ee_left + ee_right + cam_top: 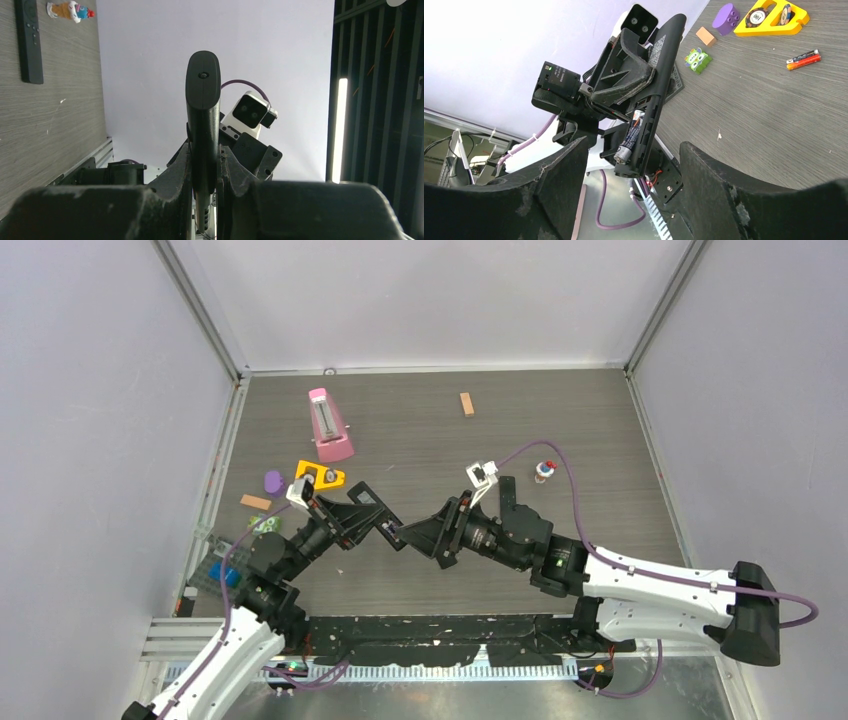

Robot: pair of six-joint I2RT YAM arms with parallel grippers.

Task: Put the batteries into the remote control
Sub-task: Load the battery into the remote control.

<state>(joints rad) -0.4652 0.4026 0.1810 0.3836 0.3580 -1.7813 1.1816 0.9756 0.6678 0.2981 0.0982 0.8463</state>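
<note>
Clamping the remote aloft, the left gripper is pointing its bay end, one battery inside, between the right gripper's empty, parted jaws.

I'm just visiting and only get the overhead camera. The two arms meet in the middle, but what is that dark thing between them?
Observer: The left gripper is shut on the remote control.
Operator: Any battery inside it yet?
Observer: Yes, the right wrist view shows one battery in its open compartment.
Operator: Are there more somewhere?
Observer: Two loose batteries lie on the table near a yellow toy.
</note>
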